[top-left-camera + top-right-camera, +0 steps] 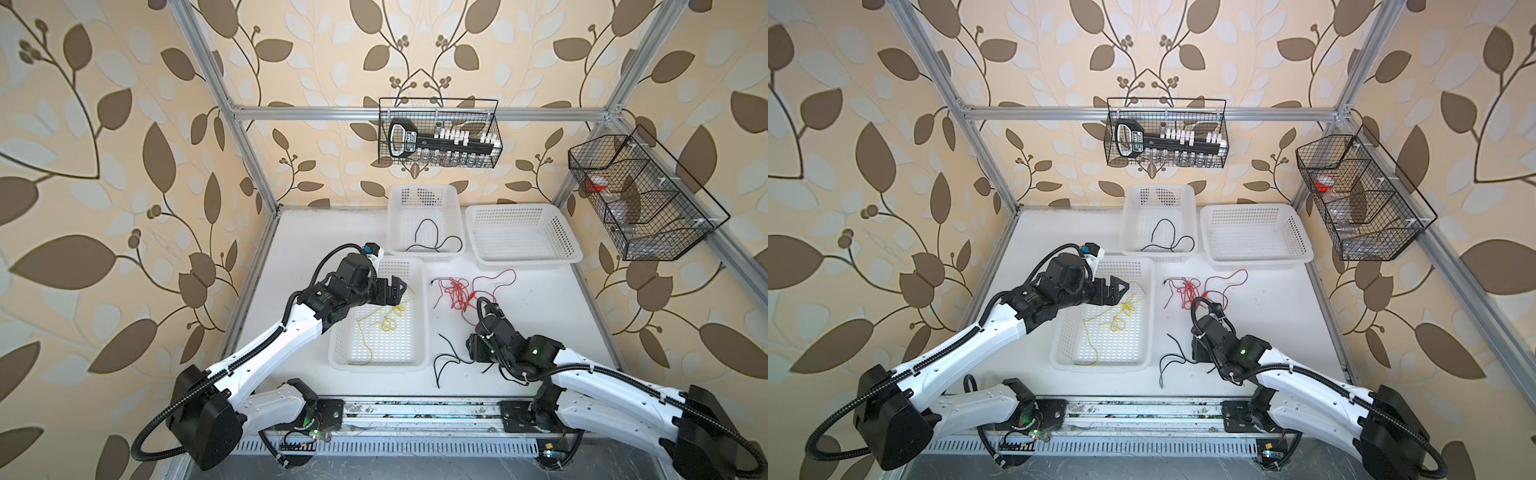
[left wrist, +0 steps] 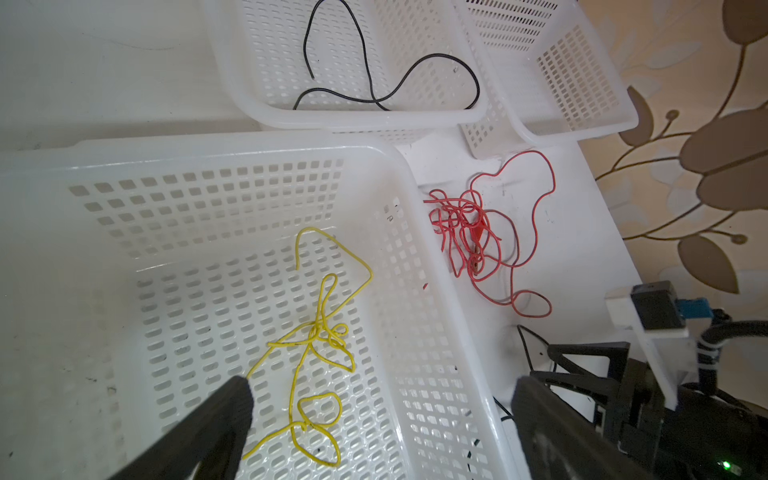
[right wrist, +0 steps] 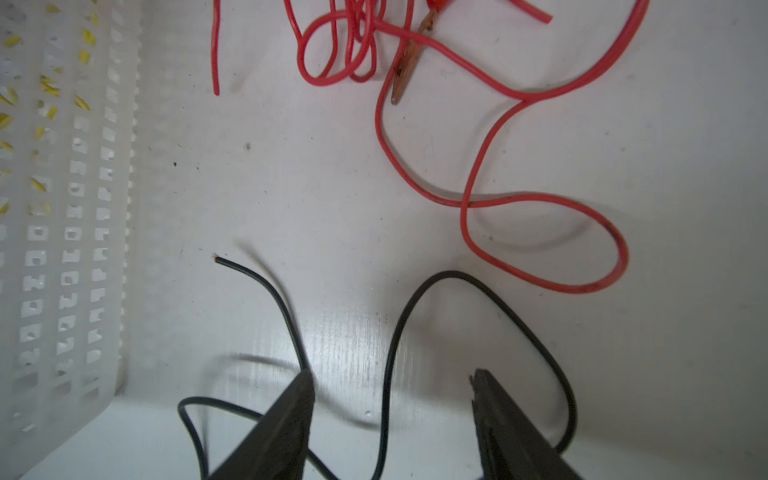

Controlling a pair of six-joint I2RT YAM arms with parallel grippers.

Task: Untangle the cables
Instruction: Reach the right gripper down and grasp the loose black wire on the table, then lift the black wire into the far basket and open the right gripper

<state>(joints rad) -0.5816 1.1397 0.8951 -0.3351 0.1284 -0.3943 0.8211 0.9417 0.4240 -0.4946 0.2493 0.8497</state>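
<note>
With the left fingers (image 2: 226, 415) spread wide and bare, poised just above the yellow cable (image 2: 316, 332) lying loose in the white basket (image 2: 232, 143) directly under them, apparently parked there to separate it by colour. With the right fingers (image 3: 286, 419) partly apart and clamping nothing, low over the counter (image 3: 291, 187), one strand of the black cable (image 3: 388, 353) running between them, seemingly lined up for a pinch. Beyond those tips, the red cable tangle (image 3: 361, 50) and its clip end (image 3: 409, 62), clear of the black strand, probably left for later.
</note>
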